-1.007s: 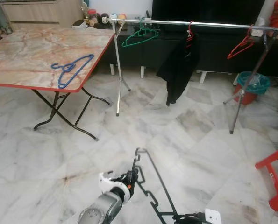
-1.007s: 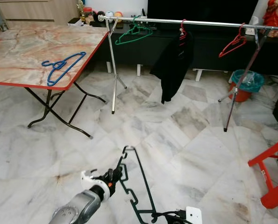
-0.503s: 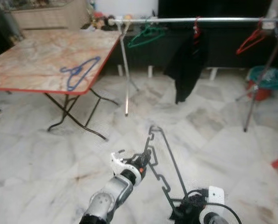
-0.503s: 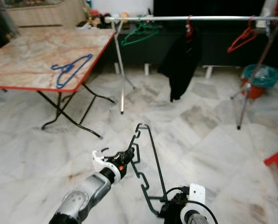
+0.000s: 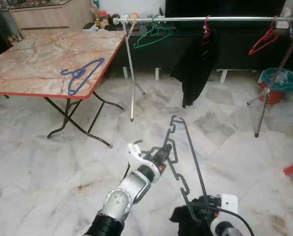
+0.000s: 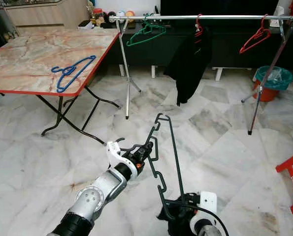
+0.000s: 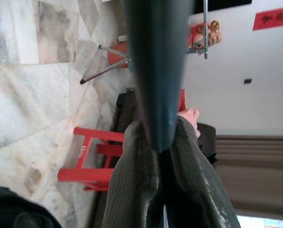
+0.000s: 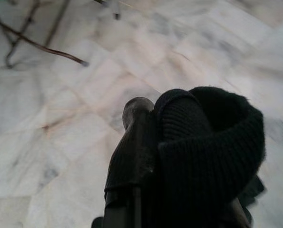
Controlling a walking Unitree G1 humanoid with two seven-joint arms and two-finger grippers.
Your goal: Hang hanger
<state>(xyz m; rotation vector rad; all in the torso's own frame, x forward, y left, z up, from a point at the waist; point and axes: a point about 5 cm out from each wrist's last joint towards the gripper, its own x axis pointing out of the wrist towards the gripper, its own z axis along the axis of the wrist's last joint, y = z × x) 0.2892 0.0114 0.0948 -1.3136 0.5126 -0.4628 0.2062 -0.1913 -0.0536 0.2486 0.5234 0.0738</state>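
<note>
Hanger [image 5: 184, 157], dark and notched, is up in the air over the marble floor [image 5: 48, 167], well short of the rail [image 5: 205, 19] carrying green, red hangers and a black garment [image 5: 193, 69]. Left gripper [image 5: 165, 151] pinches its upper bar; right gripper [image 8: 179, 156] is clamped on black fabric [image 8: 208, 142].

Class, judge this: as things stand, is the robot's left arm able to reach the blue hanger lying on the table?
Probably not. The left end effector is shut on the dark hanger, and the blue hanger lies far off on the table, across open floor.
</note>
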